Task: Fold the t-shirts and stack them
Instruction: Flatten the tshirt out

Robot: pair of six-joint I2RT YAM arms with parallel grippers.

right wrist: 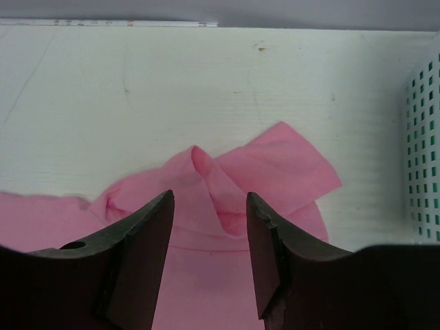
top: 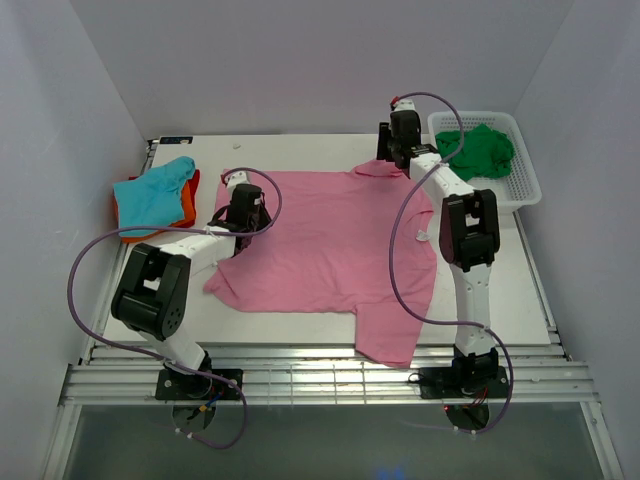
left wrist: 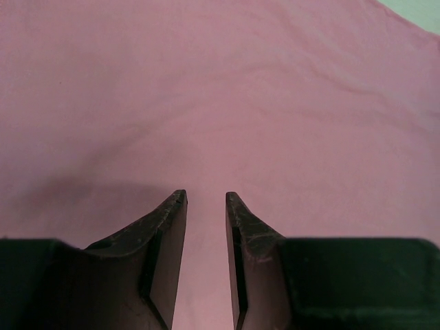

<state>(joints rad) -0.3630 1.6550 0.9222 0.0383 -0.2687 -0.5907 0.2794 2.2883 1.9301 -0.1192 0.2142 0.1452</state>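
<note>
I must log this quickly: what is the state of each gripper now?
Left gripper: slightly open, empty, over the pink t-shirt.
Right gripper: open, empty, over its far right sleeve.

A white mesh basket (top: 527,170) sits at the far right corner of the white table (top: 300,150)

Four cotton t-shirts: pink t-shirt (top: 330,240), teal t-shirt (top: 155,188), orange t-shirt (top: 188,203), dark green t-shirt (top: 482,150). One white plastic mesh basket (top: 528,187).
</note>
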